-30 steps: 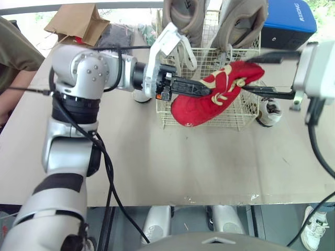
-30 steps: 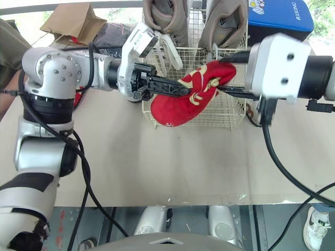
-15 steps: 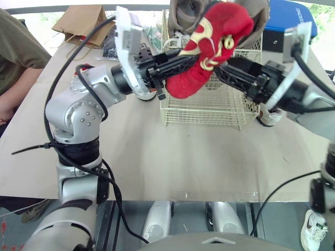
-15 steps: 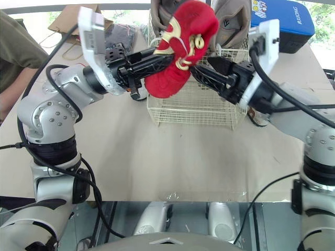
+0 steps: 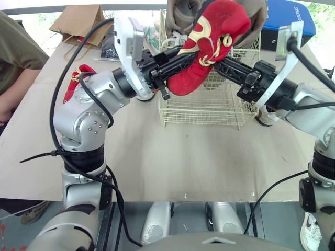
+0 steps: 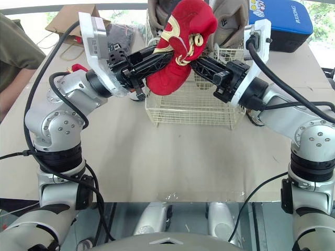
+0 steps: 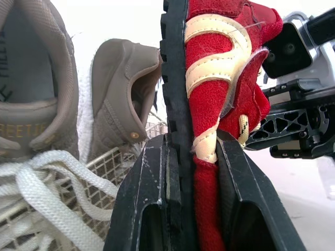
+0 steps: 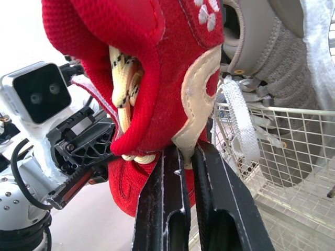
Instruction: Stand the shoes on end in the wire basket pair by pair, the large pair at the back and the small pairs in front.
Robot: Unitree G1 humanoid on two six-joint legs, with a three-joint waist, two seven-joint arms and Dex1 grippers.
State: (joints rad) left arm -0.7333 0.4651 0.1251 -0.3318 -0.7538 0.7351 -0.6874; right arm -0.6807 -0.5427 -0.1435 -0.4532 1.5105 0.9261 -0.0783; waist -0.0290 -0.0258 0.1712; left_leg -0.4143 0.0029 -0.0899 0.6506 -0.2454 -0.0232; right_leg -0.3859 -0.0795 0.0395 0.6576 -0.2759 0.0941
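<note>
Left jaws, right jaws both clamped tight on red shoe (image 6: 180, 47), held above wire basket (image 6: 193, 111).

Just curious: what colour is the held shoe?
The shoe is red with cream trim; left wrist view shows it best.

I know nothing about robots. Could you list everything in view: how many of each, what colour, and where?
red fabric shoe with cream trim: 1, red, held in the air over the basket
second red shoe: 1, red, on the table behind the left arm
cream wire basket: 1, cream, towards the back of the table
large grey-brown lace-up shoes: 2, grey-brown, on end at the basket's back
white shoe: 1, white, on the table to the right of the basket
blue hard case: 1, blue, far right
brown paper bag: 1, brown, far left
tan table: 1, tan
person: 1, olive shirt, left edge
left hand: black fingers, shut on the held shoe
right hand: black fingers, shut on the same shoe
</note>
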